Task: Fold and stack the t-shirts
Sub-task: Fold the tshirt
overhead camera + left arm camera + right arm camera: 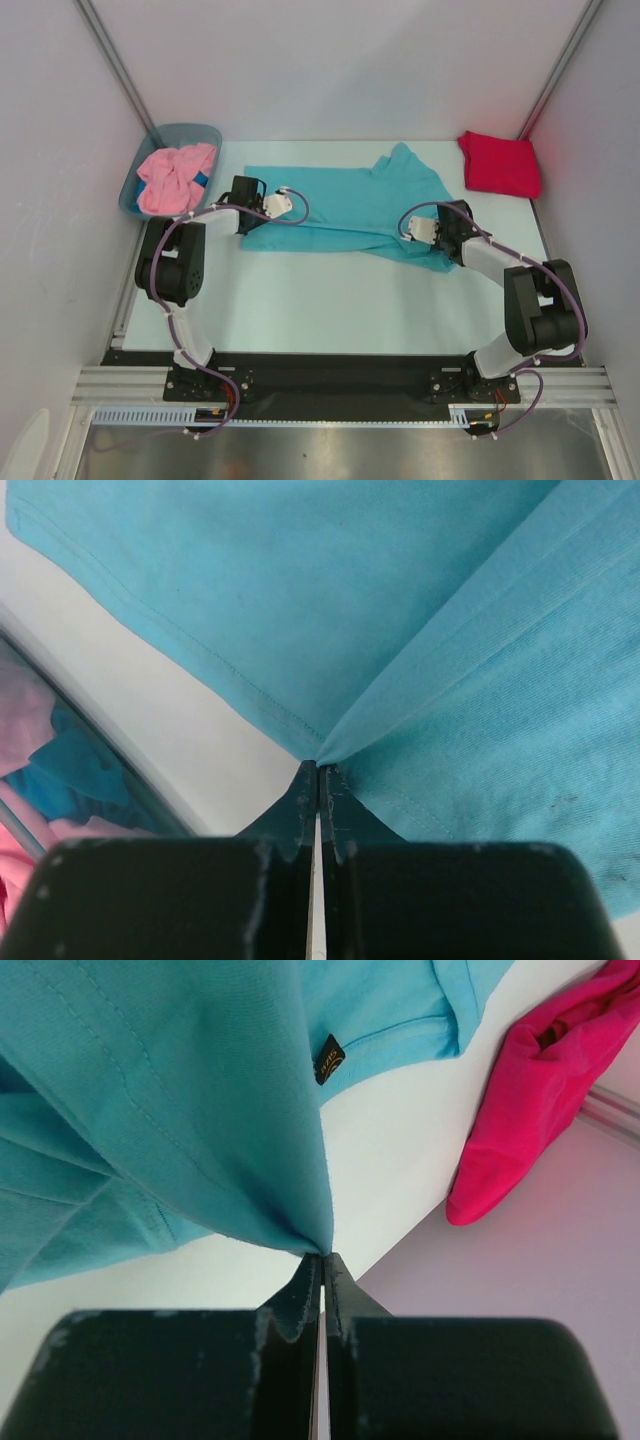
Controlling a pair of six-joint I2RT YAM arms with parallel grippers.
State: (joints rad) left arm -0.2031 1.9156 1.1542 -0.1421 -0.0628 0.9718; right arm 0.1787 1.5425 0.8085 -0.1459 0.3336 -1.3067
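Observation:
A turquoise t-shirt (pixel 340 205) lies spread across the middle of the table, one sleeve pointing back right. My left gripper (pixel 246 186) is shut on the shirt's left edge; in the left wrist view the cloth (pixel 400 630) puckers into the closed tips (pixel 320 765). My right gripper (pixel 455 210) is shut on the right side of the same shirt, whose cloth (pixel 180 1090) gathers at the closed tips (pixel 322 1255). A crimson t-shirt (pixel 498 163) (pixel 530 1090) lies folded at the back right corner. A pink t-shirt (pixel 175 178) (pixel 20 720) sits crumpled in the tub.
The grey-blue tub (pixel 190 128) stands at the back left, close to my left gripper, with a bit of blue cloth (pixel 70 770) among the pink. White walls enclose the table on three sides. A small dark label (pixel 328 1058) shows on the turquoise shirt.

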